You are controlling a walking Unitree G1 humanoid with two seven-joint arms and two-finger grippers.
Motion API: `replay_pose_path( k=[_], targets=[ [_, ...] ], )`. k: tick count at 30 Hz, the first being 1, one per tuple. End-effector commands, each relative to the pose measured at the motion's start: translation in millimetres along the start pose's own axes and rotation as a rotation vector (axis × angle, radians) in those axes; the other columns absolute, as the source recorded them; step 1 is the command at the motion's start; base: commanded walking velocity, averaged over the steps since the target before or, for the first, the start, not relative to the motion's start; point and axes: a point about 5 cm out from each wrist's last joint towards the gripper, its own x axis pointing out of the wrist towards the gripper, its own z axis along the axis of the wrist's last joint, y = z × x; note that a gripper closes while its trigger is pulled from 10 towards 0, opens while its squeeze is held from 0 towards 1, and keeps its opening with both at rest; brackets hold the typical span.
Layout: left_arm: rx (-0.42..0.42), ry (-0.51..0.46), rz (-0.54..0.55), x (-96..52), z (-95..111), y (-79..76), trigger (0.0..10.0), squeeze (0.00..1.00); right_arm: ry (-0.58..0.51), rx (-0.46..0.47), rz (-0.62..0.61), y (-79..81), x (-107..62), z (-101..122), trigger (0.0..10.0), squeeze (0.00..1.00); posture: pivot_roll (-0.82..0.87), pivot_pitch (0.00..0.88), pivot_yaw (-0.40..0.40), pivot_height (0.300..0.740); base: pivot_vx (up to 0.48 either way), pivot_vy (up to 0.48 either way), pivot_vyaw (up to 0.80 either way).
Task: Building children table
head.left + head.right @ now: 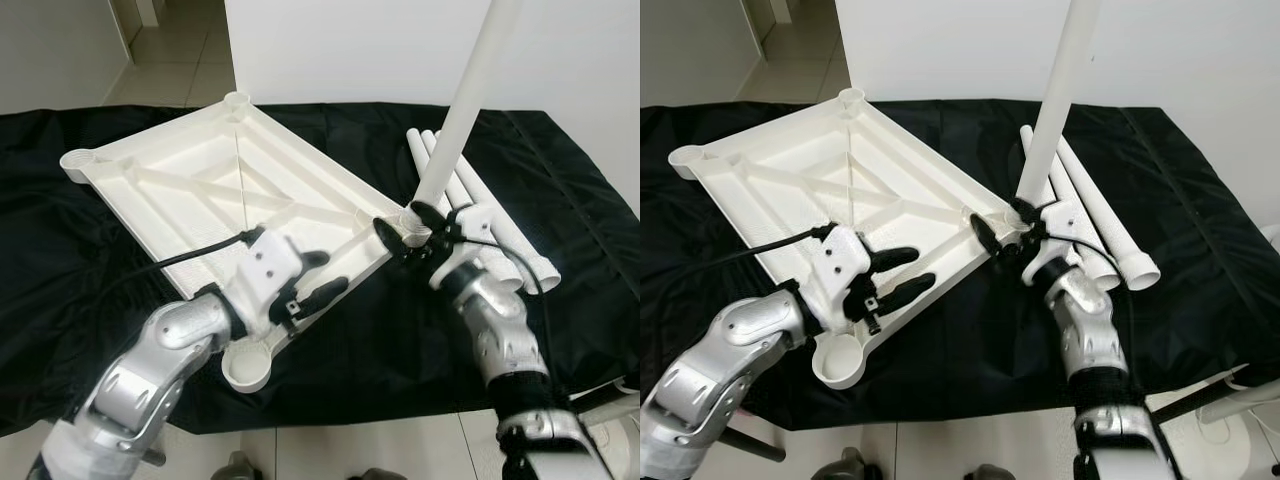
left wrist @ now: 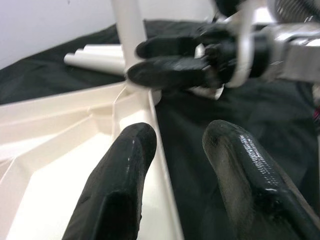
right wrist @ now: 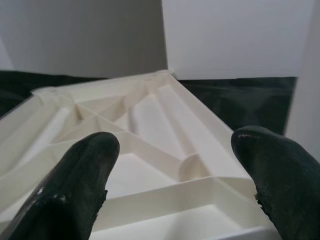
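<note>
Worktop [image 1: 60, 330] under a black cloth [image 1: 380, 340], creased, hanging over the near edge. I see a white tabletop panel [image 1: 190, 190] lying upside down on the cloth, ribs up, round leg sockets at its corners. It sits just ahead of my left claw [image 1: 322, 275]. Loose white legs [image 1: 500, 235] lie side by side on the cloth beyond my right claw [image 1: 405, 232], on its outer side. One white leg [image 1: 465, 100] stands upright in the panel's corner socket at the right claw.
</note>
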Motion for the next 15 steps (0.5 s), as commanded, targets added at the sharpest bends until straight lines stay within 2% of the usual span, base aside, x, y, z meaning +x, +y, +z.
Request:
replay_pose_path(
  k=[1, 6, 10, 11, 12, 15],
  targets=[
    [0.021, 0.006, -0.106, -4.2, -0.8, -2.1, 10.0, 0.00, -0.035, 0.012, -0.002, 4.2, -1.4, 6.4, 10.0, 0.00, -0.03, 0.038, -0.002, 0.740, 0.000, 0.000, 0.00],
    [0.018, 0.041, -0.089, -6.9, -6.2, 3.4, 10.0, 0.00, -0.080, 0.036, -0.040, 11.9, -10.5, 13.3, 10.0, 0.00, -0.04, 0.037, 0.006, 0.740, 0.000, 0.000, 0.00],
    [-0.015, 0.193, 0.003, -8.6, -31.7, 15.4, 10.0, 0.00, -0.107, 0.039, -0.087, 20.3, -25.4, 24.6, 10.0, 0.00, -0.06, 0.039, 0.017, 0.740, 0.000, 0.000, 0.00],
    [-0.015, 0.193, 0.003, -8.6, -31.7, 15.4, 10.0, 0.00, -0.107, 0.039, -0.087, 20.3, -25.4, 24.6, 10.0, 0.00, -0.06, 0.039, 0.017, 0.740, 0.000, 0.000, 0.00],
    [-0.011, 0.238, 0.055, -7.5, -39.1, 19.2, 10.0, 0.00, -0.112, 0.035, -0.101, 21.0, -28.5, 27.5, 10.0, 0.00, -0.06, 0.039, 0.018, 0.740, 0.000, 0.000, 0.00],
    [-0.027, 0.285, 0.120, -5.6, -47.8, 25.7, 10.0, 0.00, -0.131, 0.036, -0.110, 22.8, -29.3, 35.9, 10.0, 0.00, -0.07, 0.037, 0.015, 0.740, 0.000, 0.000, 0.00]
  ],
)
